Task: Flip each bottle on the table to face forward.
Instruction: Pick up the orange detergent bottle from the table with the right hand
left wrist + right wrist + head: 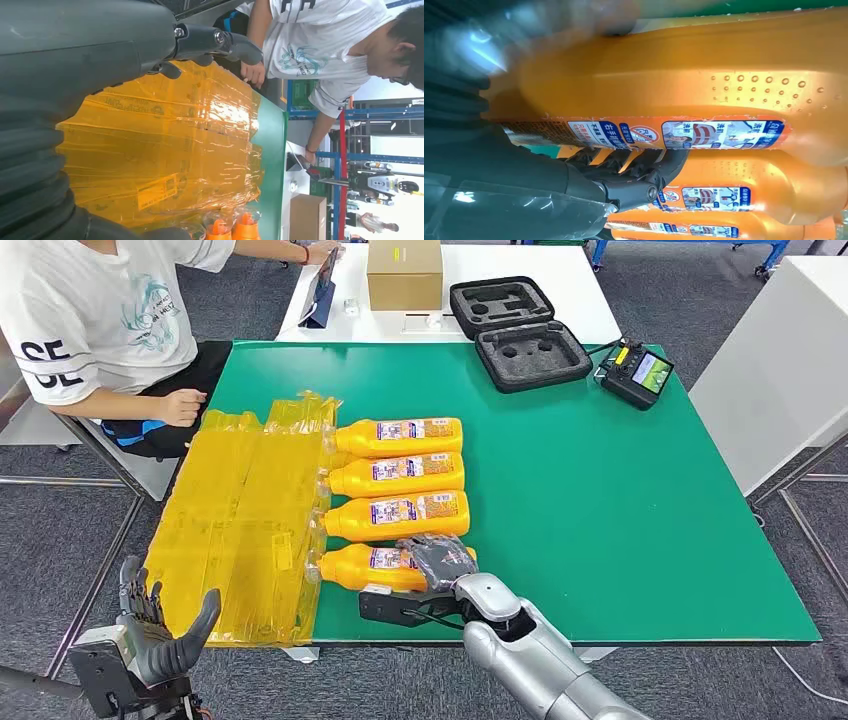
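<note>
Right hand grasps the nearest bottle, at the row's 6 o'clock end. Left hand is released. Roll the bottle steadily, clear of its 12 o'clock neighbour.

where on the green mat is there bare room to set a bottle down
The green mat is bare right of the four orange bottles, up to the foam case and controller. Crowded on the left: yellow plastic sheets abut the bottles.

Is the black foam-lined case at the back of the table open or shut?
Open. The black case lies unfolded on the green table, both grey foam halves facing up with empty cutouts.
</note>
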Robot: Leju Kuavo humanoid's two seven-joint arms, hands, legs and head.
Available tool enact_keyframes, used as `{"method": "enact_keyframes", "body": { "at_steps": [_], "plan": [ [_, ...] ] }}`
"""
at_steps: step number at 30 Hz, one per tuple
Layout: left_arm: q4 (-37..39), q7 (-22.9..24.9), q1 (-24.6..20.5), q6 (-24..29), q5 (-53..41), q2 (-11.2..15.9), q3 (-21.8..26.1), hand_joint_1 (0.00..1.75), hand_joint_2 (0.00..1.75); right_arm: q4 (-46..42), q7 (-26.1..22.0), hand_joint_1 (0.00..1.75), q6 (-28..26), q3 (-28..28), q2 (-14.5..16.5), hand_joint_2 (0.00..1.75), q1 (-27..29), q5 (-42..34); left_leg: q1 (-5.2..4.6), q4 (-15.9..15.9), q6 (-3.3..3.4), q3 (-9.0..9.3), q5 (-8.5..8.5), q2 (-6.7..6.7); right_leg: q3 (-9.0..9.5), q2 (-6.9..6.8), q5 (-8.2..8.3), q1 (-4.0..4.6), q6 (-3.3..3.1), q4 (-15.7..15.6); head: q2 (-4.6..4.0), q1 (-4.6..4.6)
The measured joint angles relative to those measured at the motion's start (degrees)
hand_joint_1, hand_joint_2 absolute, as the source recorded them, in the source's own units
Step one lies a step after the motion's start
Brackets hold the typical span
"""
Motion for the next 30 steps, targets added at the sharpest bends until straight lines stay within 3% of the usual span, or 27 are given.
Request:
{"method": "enact_keyframes", "body": {
  "at_steps": [8, 13, 19, 24, 30],
  "plan": [
    [0.0, 0.0, 0.0, 0.0, 0.0, 0.0, 0.1, 0.00, 1.75, 0.1, -2.0, 1.75, 0.6, 0.9, -0.9, 1.75, -0.2, -2.9, 0.00, 0.0, -0.02, 0.26, -0.07, 0.01, 0.20, 0.03, -0.01, 0.00, 0.00, 0.0, 0.00, -0.01],
    [0.0, -0.1, 0.5, 0.0, 0.0, 0.0, 0.1, 0.00, 1.75, -0.5, -7.2, 1.75, -3.9, 0.2, -1.3, 1.75, 1.3, -9.0, 0.01, 0.0, -0.03, 0.30, -0.10, 0.03, 0.25, 0.09, -0.01, 0.00, 0.00, 0.0, 0.00, 0.01],
    [0.0, -1.0, 0.7, 0.0, 0.2, -0.8, 0.1, 0.00, 1.75, -5.0, -20.2, 1.75, -13.5, -4.2, -0.3, 1.75, 5.6, -20.6, 0.01, 0.0, 0.00, -0.03, -0.04, 0.01, -0.01, 0.10, 0.02, 0.00, 0.01, 0.0, 0.00, 0.01],
    [0.0, -1.8, 0.6, 0.0, 1.6, -1.6, 0.1, 0.00, 1.75, -10.8, -33.4, 1.75, -23.4, -9.6, 2.4, 1.75, 8.0, -31.7, 0.02, 0.0, 0.00, -0.10, -0.03, 0.01, -0.08, 0.09, 0.01, 0.01, 0.01, 0.0, 0.00, 0.00],
    [0.0, -2.1, 0.4, -0.4, 2.9, -1.9, -0.1, 0.00, 1.75, -14.6, -39.4, 1.75, -28.7, -12.2, 4.6, 1.75, 11.0, -36.9, 0.00, 0.0, 0.01, -0.19, -0.06, 0.01, -0.17, 0.09, 0.00, 0.00, 0.01, 0.0, 0.00, -0.01]
  ]
}}
